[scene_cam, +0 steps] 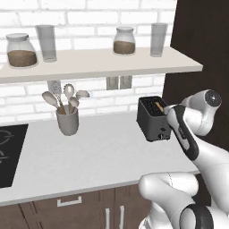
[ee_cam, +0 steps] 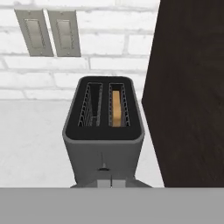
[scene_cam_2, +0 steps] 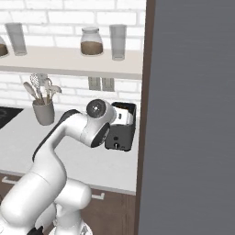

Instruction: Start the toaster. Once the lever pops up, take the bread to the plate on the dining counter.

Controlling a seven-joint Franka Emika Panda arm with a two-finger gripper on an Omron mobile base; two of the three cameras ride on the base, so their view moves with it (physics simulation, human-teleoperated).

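Bread (ee_cam: 116, 109) is sat in the toaster (ee_cam: 103, 139); lever (ee_cam: 104, 182) could easily be missed; gripper state can't be told.

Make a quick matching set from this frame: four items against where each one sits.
Items:
1. bread
2. utensil holder
3. jar
4. toaster

Places:
A. on the shelf
B. on the worktop, left of the toaster
C. in a toaster slot
D. on the worktop beside the dark cabinet

Pairs: 1-C, 2-B, 3-A, 4-D
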